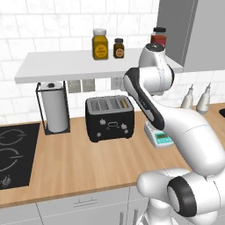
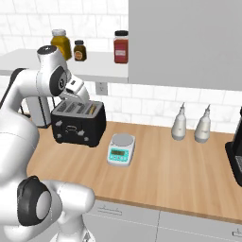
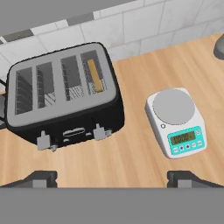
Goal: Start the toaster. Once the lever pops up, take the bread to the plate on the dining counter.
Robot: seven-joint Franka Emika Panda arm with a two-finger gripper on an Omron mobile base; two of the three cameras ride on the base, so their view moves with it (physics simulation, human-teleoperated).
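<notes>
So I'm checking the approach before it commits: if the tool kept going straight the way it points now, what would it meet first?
Probably bare wood worktop just in front of the toaster, between it and the scale; depth is unclear. The open tool isn't yet lined up with a lever.

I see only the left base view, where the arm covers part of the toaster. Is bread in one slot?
Observer: Yes. In the hand view the bread stands in the rightmost slot of the toaster.
Operator: Is the gripper closed?
Observer: No, the gripper is open and empty, above the counter in front of the toaster.
Operator: What stands right of the scale?
Observer: In the right base view, two pale bottles stand by the wall beyond the scale, and a dark appliance sits at the far right edge.
</notes>
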